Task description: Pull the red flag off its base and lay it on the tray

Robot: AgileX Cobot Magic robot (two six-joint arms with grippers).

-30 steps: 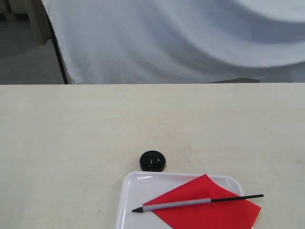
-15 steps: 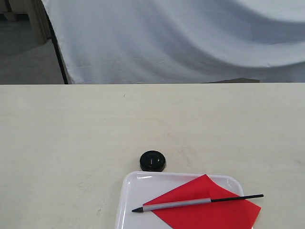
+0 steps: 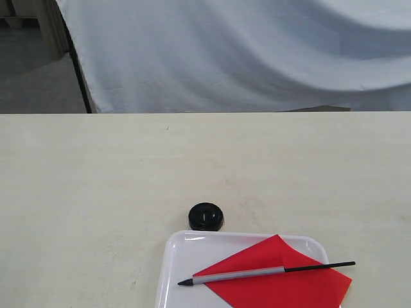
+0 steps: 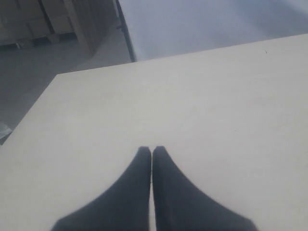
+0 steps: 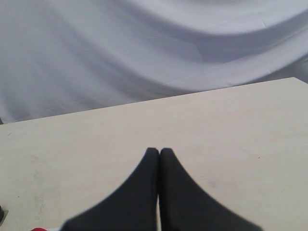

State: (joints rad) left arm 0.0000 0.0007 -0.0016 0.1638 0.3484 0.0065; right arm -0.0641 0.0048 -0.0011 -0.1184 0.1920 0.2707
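The red flag [image 3: 282, 282] lies flat on the white tray [image 3: 173, 256] at the near edge of the exterior view, its grey pole running left to right with the black pointed tip at the left. The round black base [image 3: 205, 216] stands empty on the table just beyond the tray's far left corner. Neither gripper shows in the exterior view. My left gripper [image 4: 151, 150] is shut with nothing in it, above bare table. My right gripper [image 5: 160, 151] is likewise shut and empty; a sliver of red flag [image 5: 38, 229] peeks in at that view's lower edge.
The cream table [image 3: 96, 179] stretches wide around the tray. A pale blue-white cloth [image 3: 244, 58] hangs behind its far edge. The table's left corner and the floor beyond show in the left wrist view [image 4: 57, 77].
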